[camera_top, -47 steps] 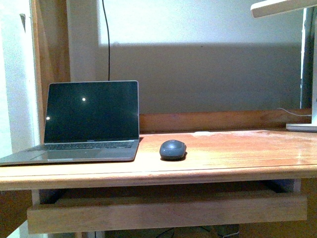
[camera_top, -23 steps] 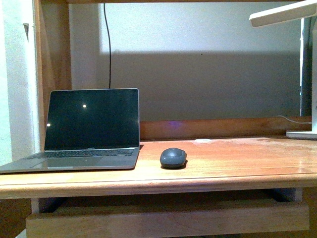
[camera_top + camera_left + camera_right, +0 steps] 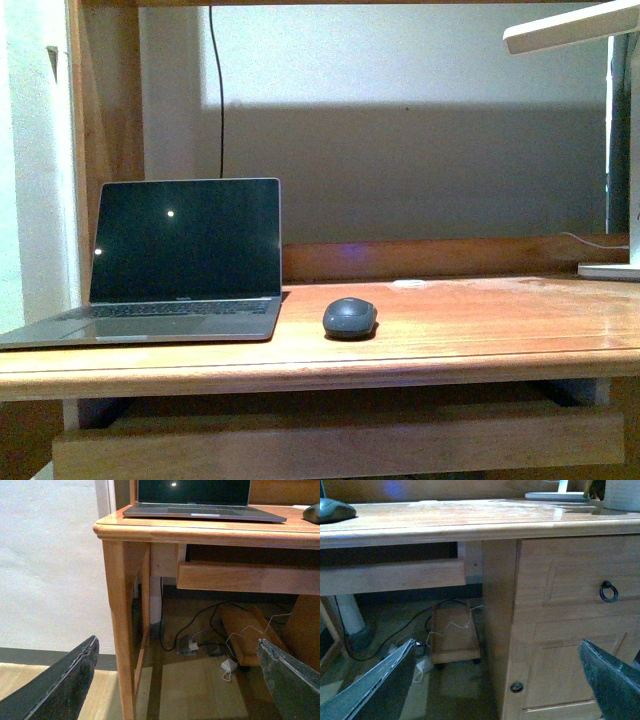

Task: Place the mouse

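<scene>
The mouse (image 3: 350,317), a small dark grey oval, lies on the wooden desk (image 3: 480,320) just right of the open laptop (image 3: 180,262). Part of it shows at the edge of the left wrist view (image 3: 313,513) and of the right wrist view (image 3: 335,510). Neither gripper shows in the front view. My left gripper (image 3: 180,680) is open and empty, low in front of the desk's left leg. My right gripper (image 3: 500,682) is open and empty, low in front of the desk's drawer cabinet. Both are well below the desktop and far from the mouse.
A white lamp arm (image 3: 565,28) hangs at upper right, its base (image 3: 608,270) at the desk's right end. A keyboard tray (image 3: 340,440) runs under the desktop. Cables and a small wheeled board (image 3: 454,635) lie on the floor. Drawers with a ring handle (image 3: 608,592) are at right.
The front view has shifted between one second ago and half a second ago, so the desk sits lower in frame. Since then nothing has moved. The mouse stays in place.
</scene>
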Robot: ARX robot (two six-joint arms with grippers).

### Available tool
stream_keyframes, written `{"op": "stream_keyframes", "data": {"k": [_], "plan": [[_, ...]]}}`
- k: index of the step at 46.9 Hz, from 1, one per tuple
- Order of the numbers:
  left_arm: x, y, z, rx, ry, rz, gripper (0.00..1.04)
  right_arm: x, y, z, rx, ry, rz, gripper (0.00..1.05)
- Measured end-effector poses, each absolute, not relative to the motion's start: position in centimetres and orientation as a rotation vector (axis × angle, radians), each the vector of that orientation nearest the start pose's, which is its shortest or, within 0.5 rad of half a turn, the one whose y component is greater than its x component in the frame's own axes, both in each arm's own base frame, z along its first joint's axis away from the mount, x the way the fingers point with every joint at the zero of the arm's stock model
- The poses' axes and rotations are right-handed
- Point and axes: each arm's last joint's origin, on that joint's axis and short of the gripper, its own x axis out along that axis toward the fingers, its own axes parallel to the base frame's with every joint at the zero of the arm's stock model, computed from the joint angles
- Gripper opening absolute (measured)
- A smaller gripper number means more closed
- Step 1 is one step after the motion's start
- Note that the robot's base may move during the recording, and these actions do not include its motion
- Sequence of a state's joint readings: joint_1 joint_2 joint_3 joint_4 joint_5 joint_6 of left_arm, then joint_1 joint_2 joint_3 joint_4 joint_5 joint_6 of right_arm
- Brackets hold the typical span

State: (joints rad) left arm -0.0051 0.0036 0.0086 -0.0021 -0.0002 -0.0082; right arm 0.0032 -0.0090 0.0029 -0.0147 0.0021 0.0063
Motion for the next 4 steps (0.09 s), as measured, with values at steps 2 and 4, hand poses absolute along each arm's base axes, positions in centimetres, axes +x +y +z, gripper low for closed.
{"op": "stream_keyframes", "data": {"k": [2, 4], "plan": [[9.74, -0.05, 16.59, -0.008, -0.003, -0.005, 0.97, 9.70, 0.03, 16.37, 0.006, 0.003, 0.001, 0.97], [9.74, -0.05, 16.59, -0.008, -0.003, -0.005, 0.97, 9.70, 0.03, 16.37, 0.006, 0.003, 0.001, 0.97]]}}
